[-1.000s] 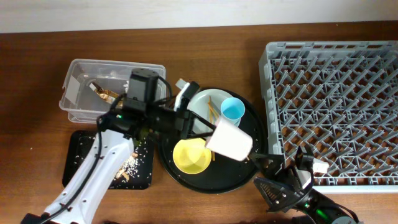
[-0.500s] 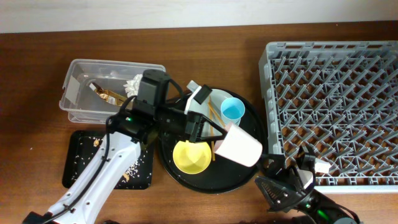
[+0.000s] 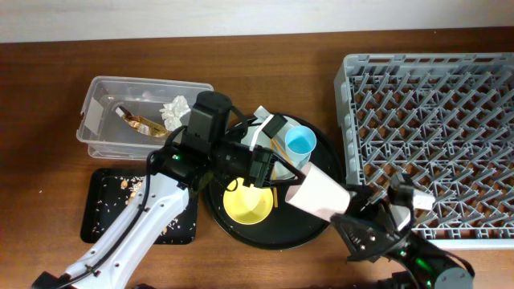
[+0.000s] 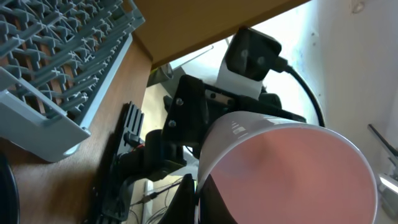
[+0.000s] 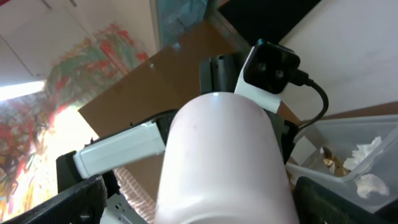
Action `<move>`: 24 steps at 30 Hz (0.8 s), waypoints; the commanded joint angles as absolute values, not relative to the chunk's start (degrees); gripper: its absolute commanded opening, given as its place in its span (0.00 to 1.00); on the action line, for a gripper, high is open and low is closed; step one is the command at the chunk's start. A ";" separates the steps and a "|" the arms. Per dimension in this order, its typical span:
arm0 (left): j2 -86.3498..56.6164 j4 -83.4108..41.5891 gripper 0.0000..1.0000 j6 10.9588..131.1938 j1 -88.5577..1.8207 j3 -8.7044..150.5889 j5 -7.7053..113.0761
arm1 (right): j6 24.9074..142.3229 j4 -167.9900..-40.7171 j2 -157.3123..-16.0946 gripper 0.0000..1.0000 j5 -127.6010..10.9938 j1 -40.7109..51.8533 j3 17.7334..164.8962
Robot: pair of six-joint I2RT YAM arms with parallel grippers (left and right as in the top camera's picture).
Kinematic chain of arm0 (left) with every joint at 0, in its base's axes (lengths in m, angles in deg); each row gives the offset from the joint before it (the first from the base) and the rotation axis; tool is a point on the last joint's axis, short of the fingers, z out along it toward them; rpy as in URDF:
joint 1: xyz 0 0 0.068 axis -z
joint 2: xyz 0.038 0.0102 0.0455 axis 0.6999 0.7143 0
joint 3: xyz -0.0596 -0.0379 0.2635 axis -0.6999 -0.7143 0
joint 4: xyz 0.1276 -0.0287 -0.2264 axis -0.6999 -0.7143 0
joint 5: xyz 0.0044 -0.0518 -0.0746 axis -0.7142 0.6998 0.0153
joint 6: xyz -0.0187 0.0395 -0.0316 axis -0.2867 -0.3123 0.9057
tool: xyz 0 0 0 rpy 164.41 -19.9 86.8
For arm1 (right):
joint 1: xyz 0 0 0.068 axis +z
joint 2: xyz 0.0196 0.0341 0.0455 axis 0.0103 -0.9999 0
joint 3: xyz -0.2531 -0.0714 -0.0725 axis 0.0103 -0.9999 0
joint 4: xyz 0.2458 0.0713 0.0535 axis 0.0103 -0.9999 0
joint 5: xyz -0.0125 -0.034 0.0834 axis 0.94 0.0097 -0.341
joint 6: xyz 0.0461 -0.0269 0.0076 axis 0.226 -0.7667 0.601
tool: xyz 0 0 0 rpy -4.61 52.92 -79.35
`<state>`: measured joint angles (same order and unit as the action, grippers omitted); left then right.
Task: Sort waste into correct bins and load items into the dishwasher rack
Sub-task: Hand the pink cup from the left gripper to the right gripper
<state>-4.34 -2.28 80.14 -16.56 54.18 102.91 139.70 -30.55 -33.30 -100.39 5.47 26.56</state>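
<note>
The small pink cup (image 3: pixel 317 194) lies on its side in the air over the right rim of the round black tray. My left gripper (image 3: pixel 287 181) is shut on its rim, one finger inside and one outside; the left wrist view shows the pinch (image 4: pixel 196 202) and the cup's pink inside (image 4: pixel 286 174). My right gripper (image 3: pixel 353 218) is open with the cup's base end between its fingers. In the right wrist view the cup (image 5: pixel 217 155) fills the gap, with the fingers (image 5: pixel 81 199) standing clear on both sides. The grey dishwasher rack (image 3: pixel 434 120) lies to the right.
On the round black tray (image 3: pixel 313 234) are a blue cup (image 3: pixel 299 142), a yellow bowl (image 3: pixel 249 202), a pale plate (image 3: pixel 263 128) and chopsticks (image 3: pixel 278 144). The clear tub (image 3: pixel 100 104) holds a wrapper (image 3: pixel 140 122) and tissue (image 3: pixel 174 110). The shallow black tray (image 3: pixel 100 217) holds scraps.
My left arm has carried the pink cup right and down toward the right gripper. The right gripper has come up and forward, so its fingers now flank the cup's base.
</note>
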 commanded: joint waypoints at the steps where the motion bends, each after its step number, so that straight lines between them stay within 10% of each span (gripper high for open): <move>1: -5.28 -2.12 0.00 80.66 -16.34 54.20 101.89 | 139.02 -28.61 -37.47 0.92 -104.87 5.78 28.09; 8: -5.28 -2.10 0.00 80.68 -16.34 54.20 101.08 | 139.22 -22.25 -39.18 0.77 -107.27 5.78 28.09; 24: -5.28 -1.88 0.00 80.66 -16.34 54.20 101.10 | 138.96 -27.19 -39.18 0.77 -109.15 5.78 28.07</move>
